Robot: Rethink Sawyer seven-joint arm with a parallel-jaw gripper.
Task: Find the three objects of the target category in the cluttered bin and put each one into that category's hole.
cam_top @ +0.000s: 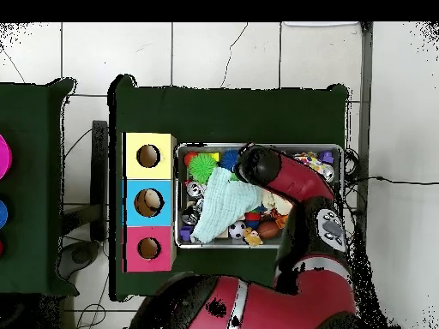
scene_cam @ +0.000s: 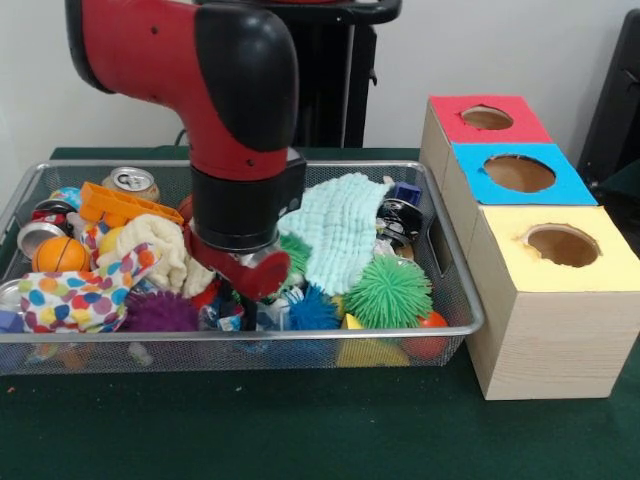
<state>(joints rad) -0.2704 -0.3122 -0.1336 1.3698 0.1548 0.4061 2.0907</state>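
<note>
Bin [scene_cam: 455, 290]: silver mesh, on green table, at nine o'clock of three wooden boxes [scene_cam: 545, 300].
Gripper [scene_cam: 245, 290]: lowered into the toys mid-bin; jaw state cannot be told.
Green spiky ball [scene_cam: 388, 292]: at three o'clock of gripper.

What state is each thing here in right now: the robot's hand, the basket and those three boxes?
Hand: lowered into the clutter; open or shut cannot be told.
Wire basket: upright, crammed with toys, cloths and cans.
Red-topped box: upright, hole uncovered.
Blue-topped box: upright, hole uncovered.
Yellow-topped box: upright, hole uncovered.
Soda can: standing upright.
</note>
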